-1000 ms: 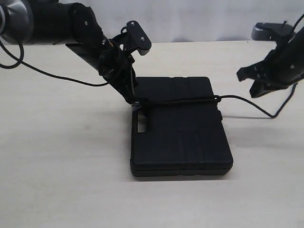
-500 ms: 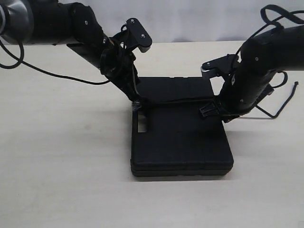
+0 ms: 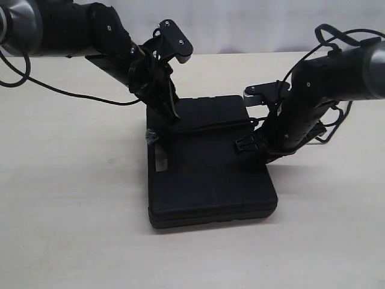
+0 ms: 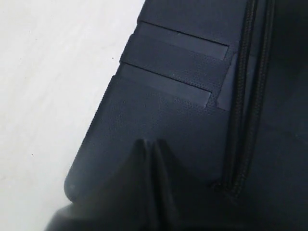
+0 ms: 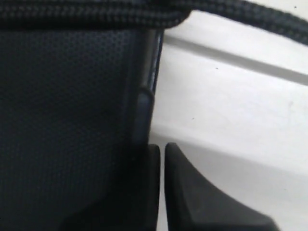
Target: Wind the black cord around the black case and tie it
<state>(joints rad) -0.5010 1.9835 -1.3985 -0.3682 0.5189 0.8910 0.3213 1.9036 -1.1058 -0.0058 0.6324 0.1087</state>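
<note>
The black case (image 3: 210,180) lies flat on the table, slightly turned. The black cord (image 3: 216,126) runs across its far part, with a greyish frayed knot (image 3: 151,137) at the case's left edge. My left gripper (image 3: 173,115) is shut, its tips above the lid near the far left corner. In the left wrist view the shut left gripper (image 4: 153,144) hovers above the case (image 4: 168,110), apart from the doubled cord (image 4: 246,96). My right gripper (image 3: 243,144) is shut at the case's right edge. In the right wrist view the right gripper (image 5: 162,147) holds nothing, beside the case (image 5: 62,120) and below the cord (image 5: 120,17).
The case sits on a pale wooden table (image 3: 72,211). Smooth black cables (image 3: 337,120) hang off the right arm, and another thin cable (image 3: 60,93) trails across the table at the left. A white wall (image 3: 252,24) stands behind the table's far edge.
The right arm swung in from the right to the case's right edge. The case slid left and turned a little. The left gripper's tips are now further in above the lid.
</note>
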